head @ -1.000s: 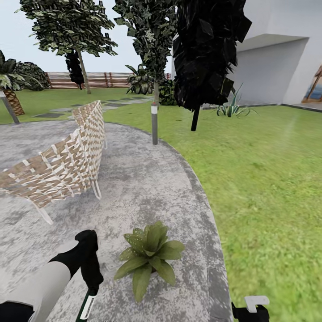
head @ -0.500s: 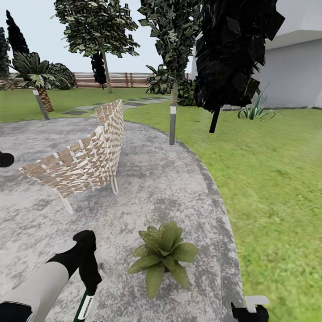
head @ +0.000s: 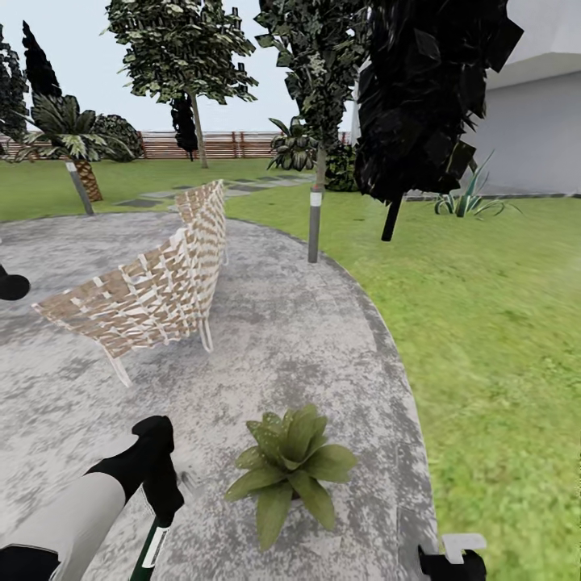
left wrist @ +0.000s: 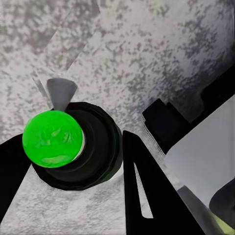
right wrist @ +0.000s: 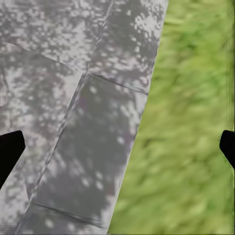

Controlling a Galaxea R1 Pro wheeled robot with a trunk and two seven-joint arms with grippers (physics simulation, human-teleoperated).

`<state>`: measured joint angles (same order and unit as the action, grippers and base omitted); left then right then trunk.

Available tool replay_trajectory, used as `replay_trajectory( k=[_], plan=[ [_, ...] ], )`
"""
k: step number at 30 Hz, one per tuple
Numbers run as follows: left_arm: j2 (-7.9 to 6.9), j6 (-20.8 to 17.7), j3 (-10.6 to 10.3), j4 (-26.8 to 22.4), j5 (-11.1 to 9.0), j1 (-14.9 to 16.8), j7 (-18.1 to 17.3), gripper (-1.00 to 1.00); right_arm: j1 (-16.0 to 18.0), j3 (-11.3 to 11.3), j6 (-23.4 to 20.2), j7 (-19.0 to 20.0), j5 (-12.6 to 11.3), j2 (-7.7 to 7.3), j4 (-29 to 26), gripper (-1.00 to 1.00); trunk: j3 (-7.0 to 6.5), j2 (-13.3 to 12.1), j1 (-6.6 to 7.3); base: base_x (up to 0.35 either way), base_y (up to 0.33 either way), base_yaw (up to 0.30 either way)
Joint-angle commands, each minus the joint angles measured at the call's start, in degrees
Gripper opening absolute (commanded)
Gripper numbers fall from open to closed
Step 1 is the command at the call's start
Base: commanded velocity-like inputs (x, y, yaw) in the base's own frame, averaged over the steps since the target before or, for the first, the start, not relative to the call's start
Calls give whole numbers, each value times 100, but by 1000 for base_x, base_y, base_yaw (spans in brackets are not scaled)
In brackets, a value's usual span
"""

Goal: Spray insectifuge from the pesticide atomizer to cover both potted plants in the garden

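Atomizer [left wrist: 68, 147] mostly hidden between fingers [left wrist: 147, 196]

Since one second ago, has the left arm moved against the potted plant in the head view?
Cannot tell. The whole view shifted, so the camera moved. The potted plant slid rightward together with the woven chair; the left arm kept its place in frame.

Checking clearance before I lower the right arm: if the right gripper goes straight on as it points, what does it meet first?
Nothing stands in between: the right gripper would likely meet the ground at the patio edge beside the grass; depth is unclear.
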<state>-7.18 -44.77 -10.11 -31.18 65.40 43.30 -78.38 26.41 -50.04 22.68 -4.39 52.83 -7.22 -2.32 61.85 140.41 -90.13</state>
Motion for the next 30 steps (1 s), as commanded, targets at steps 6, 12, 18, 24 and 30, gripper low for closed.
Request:
replay_trajectory(
  k=[6,12,18,24,30],
  plan=[
    [-3,-58,-1,-15,25,3,-46,-100,4,-24,17,-36,61,1,12,100,5,2,-1,145,-239,22],
    [-2,-58,-2,-28,18,3,-46,-100,4,-26,17,-36,61,1,12,100,5,2,-1,27,-262,237],
    [5,-66,8,-72,17,3,-46,-100,4,-25,17,-36,61,1,12,100,5,2,-1,-188,-224,276],
    [10,-67,8,-72,17,3,-48,-100,4,-28,17,-36,61,1,12,100,5,2,-1,-42,-196,186],
    [-159,-58,81,-17,25,3,-41,-100,4,-24,17,-36,61,1,12,100,5,2,-1,11,-16,84]
  ],
)
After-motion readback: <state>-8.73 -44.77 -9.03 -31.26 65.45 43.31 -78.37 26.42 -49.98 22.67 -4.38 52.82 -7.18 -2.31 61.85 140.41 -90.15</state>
